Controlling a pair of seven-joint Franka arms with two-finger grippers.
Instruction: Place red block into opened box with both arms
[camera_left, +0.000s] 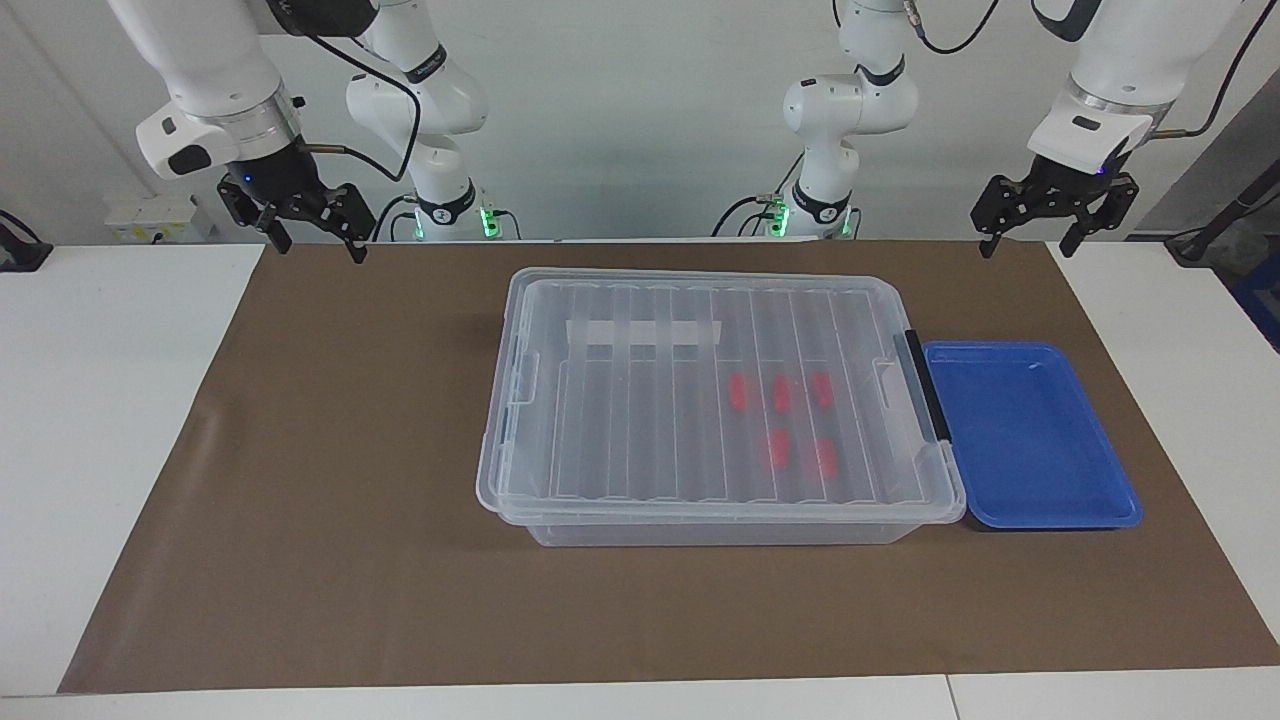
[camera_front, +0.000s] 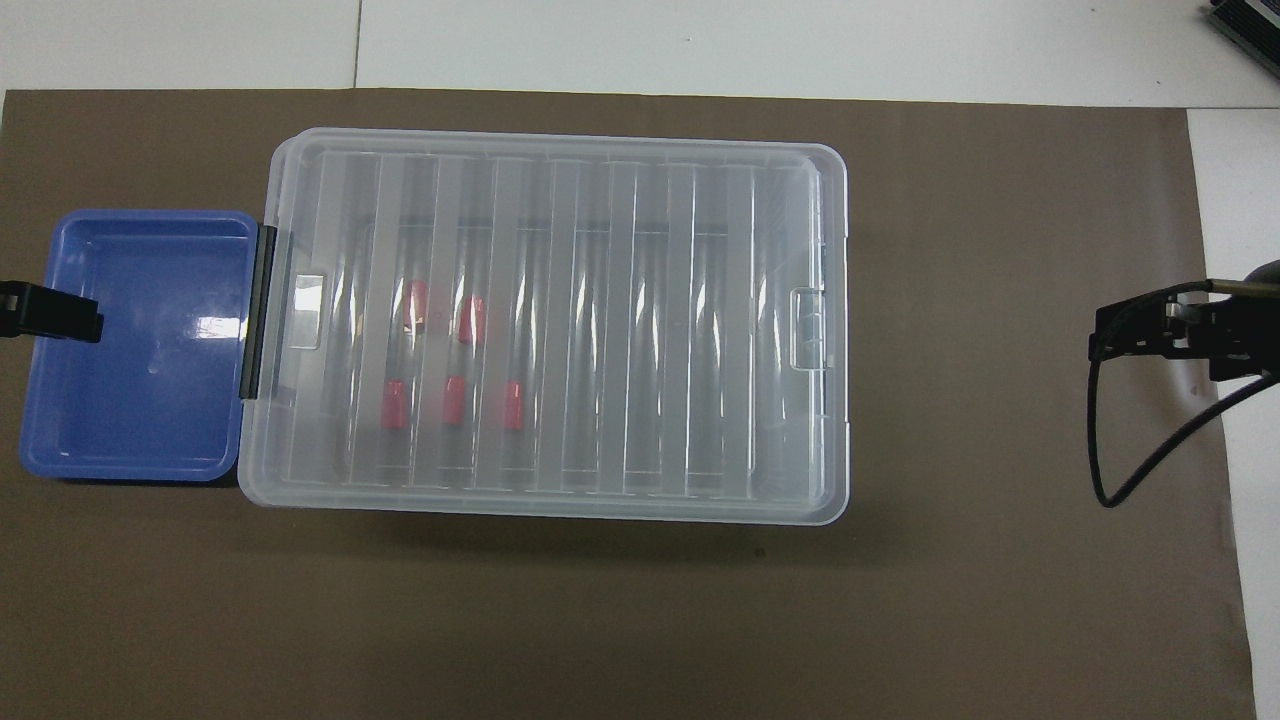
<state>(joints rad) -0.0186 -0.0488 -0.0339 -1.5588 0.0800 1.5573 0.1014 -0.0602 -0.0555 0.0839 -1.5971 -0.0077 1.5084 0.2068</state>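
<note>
Box: we are seeing its lid closed; reaching in would jam against it.
Left gripper: jaws spread, hanging high over the blue tray's outer end.
Right gripper: jaws spread, likewise idling.
Red blocks: all five are lying inside the box already.

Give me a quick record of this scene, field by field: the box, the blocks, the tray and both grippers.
box: clear box on the brown mat, ribbed lid on it, black latch at the left arm's end
red blocks: five red blocks inside the box, seen through the lid, toward the left arm's end
tray: blue tray beside the box at its latch end, nothing in it
left gripper: left gripper open, raised, holding nothing
right gripper: right gripper open, raised, holding nothing
</note>
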